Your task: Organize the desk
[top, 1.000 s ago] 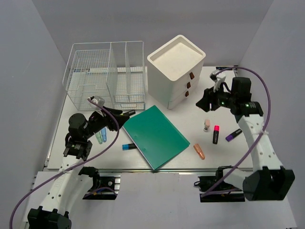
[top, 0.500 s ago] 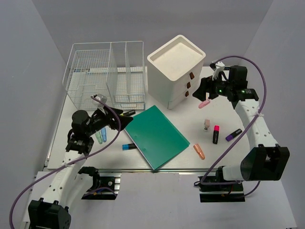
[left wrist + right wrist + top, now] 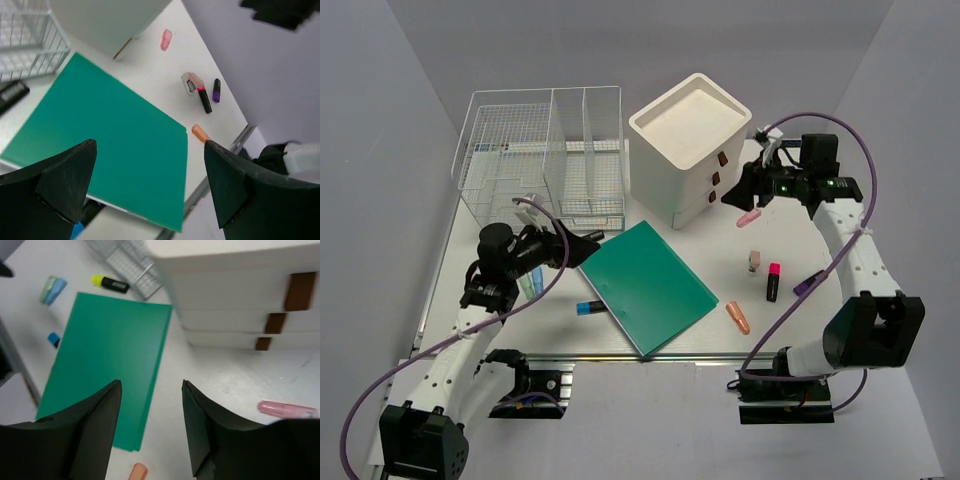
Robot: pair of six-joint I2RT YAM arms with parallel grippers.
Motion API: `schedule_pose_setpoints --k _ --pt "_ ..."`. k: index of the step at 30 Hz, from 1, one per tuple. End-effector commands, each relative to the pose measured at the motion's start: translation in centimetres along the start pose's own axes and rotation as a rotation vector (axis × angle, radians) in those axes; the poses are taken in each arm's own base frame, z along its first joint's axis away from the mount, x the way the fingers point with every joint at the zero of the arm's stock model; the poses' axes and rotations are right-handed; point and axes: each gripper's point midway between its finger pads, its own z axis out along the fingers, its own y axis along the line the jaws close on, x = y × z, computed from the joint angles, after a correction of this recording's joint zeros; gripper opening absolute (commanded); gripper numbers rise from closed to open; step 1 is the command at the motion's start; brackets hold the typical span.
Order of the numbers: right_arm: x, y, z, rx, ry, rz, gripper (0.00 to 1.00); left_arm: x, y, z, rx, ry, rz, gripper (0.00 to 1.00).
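The big white desk (image 3: 715, 255) is lying under everything and is filling the middle of the top view. The wire basket (image 3: 540, 150) and the white drawer box (image 3: 690, 150) are standing at its far side. The green folder (image 3: 647, 285) is lying slanted in the middle. The left gripper (image 3: 150, 170) is hovering near the folder's left edge, with its jaws wide apart and holding nothing. The right gripper (image 3: 150, 410) is hanging by the drawers, and its jaws are apart too. I think it is going for the pink marker (image 3: 287, 409) lying beside it. Next it needs to line up over the marker and go down.

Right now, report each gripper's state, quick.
Left gripper: jaws open, holding nothing.
Right gripper: jaws open, holding nothing.
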Motion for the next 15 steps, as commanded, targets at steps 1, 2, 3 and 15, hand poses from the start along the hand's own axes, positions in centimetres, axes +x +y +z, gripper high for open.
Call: schedule_pose_setpoints --k 1,2,3,15 --pt "1.2 5.2 -1.4 -0.185 -0.02 -0.023 0.57 0.4 0.9 -0.8 -0.172 0.049 -0.233 0.98" --pt "1.9 5.6 -1.4 -0.2 -0.013 -0.015 0.48 -0.3 0.6 -1.1 -0.193 0.038 -0.255 0.98" --pt "3.6 6.0 -1.1 -0.219 0.009 0.011 0.46 -0.3 0.9 -1.4 -0.229 0.038 -0.273 0.98" --pt "12.8 11.3 0.6 -0.28 0.192 -0.317 0.58 7.0 5.4 -1.5 -0.455 0.175 -0.484 0.98"
